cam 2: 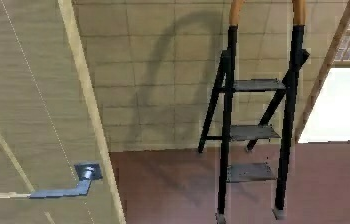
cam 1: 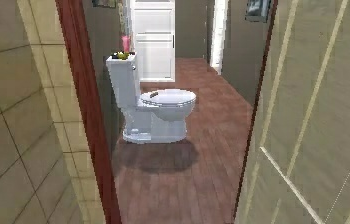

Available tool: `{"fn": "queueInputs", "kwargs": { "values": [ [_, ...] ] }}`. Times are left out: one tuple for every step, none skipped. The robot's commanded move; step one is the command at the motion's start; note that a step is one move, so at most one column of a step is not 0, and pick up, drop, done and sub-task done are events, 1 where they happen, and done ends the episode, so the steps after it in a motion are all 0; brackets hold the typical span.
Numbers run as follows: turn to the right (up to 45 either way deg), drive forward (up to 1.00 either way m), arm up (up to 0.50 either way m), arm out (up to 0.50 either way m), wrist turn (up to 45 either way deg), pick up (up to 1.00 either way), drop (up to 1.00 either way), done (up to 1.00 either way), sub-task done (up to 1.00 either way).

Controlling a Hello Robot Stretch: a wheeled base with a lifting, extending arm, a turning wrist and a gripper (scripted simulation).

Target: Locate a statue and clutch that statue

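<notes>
Ahead: we face a toilet [cam 1: 161, 108] past a door frame [cam 1: 87, 100].
Risk: we may clip the door [cam 1: 313, 140] driving in.
Jaws: we cannot tell.

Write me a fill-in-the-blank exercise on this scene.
The toilet is coloured ____.
A small pink thing stands on the toilet's ____.
The stepladder shows ____ dark steps.
Behind the stepladder the wall is ____.
Missing: white; tank; three; tiled.
</notes>
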Motion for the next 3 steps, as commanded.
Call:
{"fn": "queueInputs", "kwargs": {
  "values": [
    [0.0, 1.0, 0.0, 0.0, 0.0, 0.0, 0.0, 0.0, 0.0],
    [6.0, 0.0, 0.0, 0.0, 0.0, 0.0, 0.0, 0.0, 0.0],
    [0.0, 0.35, 0.0, 0.0, 0.0, 0.0, 0.0, 0.0, 0.0]
  ]
}}
